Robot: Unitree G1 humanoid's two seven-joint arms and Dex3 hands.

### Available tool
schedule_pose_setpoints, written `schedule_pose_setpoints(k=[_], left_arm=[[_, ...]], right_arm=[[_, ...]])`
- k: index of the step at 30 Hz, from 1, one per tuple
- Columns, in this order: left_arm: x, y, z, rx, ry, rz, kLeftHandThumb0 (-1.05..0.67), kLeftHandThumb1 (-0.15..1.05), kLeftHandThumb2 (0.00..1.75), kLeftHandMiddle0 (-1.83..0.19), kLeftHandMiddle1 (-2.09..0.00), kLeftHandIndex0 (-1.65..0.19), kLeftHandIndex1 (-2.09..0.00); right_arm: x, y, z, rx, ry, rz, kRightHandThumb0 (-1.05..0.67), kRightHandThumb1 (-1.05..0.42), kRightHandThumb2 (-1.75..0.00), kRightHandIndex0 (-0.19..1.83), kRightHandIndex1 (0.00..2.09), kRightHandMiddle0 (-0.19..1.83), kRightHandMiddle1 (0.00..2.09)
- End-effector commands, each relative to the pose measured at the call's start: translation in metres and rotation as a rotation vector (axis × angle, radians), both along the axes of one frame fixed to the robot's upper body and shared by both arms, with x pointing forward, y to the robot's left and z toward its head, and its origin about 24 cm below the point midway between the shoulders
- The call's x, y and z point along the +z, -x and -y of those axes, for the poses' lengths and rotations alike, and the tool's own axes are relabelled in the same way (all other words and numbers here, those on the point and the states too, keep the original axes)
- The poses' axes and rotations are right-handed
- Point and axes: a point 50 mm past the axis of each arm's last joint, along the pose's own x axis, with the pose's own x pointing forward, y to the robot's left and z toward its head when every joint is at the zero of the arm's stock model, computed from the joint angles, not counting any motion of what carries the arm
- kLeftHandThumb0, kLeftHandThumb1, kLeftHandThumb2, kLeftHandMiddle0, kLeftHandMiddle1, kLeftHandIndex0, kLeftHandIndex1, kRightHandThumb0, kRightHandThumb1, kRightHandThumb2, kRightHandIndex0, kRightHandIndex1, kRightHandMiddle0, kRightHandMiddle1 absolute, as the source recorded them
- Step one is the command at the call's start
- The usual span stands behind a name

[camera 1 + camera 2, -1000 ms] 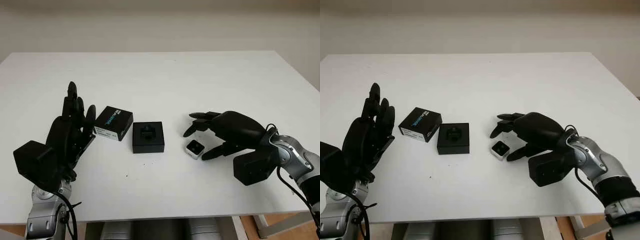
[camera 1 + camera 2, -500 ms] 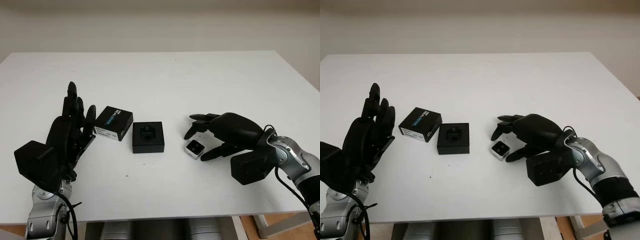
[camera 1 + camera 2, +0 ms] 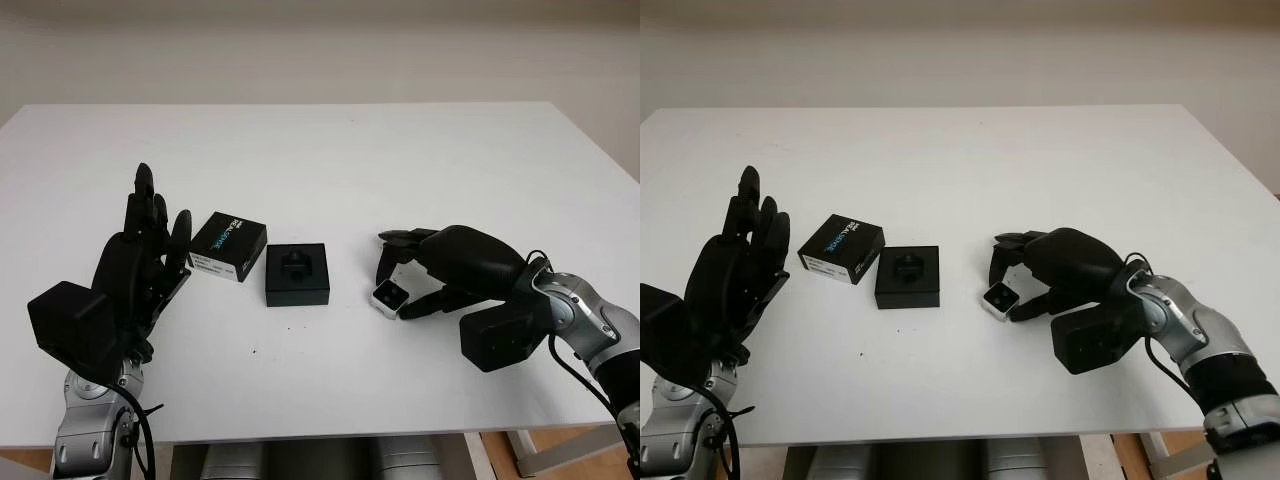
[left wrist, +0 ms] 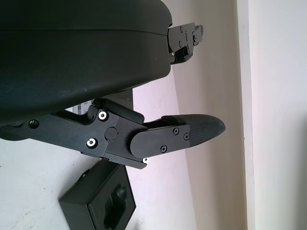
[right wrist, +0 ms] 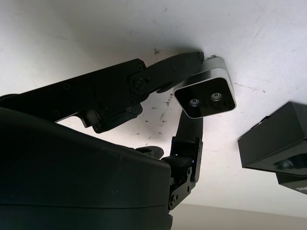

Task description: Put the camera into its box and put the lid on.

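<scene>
both hands were matte black: the left hand [image 3: 135, 270] and the right hand [image 3: 455, 265] each had a smooth rounded shell and a blocky black wrist box behind it. the segmented fingers [image 4: 180, 134] were hinged at small silver screws. the forearms were silver-grey metal with rounded joints, and thin black cables ran along them.

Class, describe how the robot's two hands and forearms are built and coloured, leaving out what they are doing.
The left hand and right hand are matte black, each with a smooth rounded shell, jointed fingers fastened with small silver screws, and a boxy black wrist block. Behind come silver-grey forearm segments with black cables looping alongside.
</scene>
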Motion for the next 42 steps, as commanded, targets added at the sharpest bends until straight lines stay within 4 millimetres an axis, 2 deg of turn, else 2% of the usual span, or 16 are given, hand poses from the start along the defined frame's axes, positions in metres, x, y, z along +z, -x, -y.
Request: schedule_pose_setpoints(k=[1,15,32,42], left_arm=[[0.005,-0.001,0.002,-0.009,-0.007,0.024,-0.62,1.05,0.54,0.19,-0.01,0.19,-0.01],[0.004,-0.001,0.003,-0.008,-0.017,0.020,-0.62,1.05,0.55,0.19,-0.01,0.19,0.00],[0.004,0.001,0.002,-0.009,-0.034,0.013,-0.61,1.05,0.54,0.19,0.00,0.19,0.00],[0.004,0.001,0.000,-0.011,-0.034,0.006,-0.61,1.05,0.54,0.19,0.00,0.19,0.00]], right_arm=[[-0.001,0.000,-0.002,0.011,-0.001,-0.003,-0.46,-1.00,-0.06,0.32,0.07,0.34,1.50],[-0.003,0.000,0.000,-0.004,-0.038,-0.019,-0.47,-0.98,-0.05,0.33,0.07,0.34,1.52],[-0.013,-0.005,0.006,-0.135,-0.162,-0.201,-0.45,-0.98,-0.05,0.31,0.05,0.31,1.61],[-0.020,-0.007,0.008,-0.166,-0.195,-0.249,-0.45,-0.97,-0.05,0.30,0.05,0.32,1.65]])
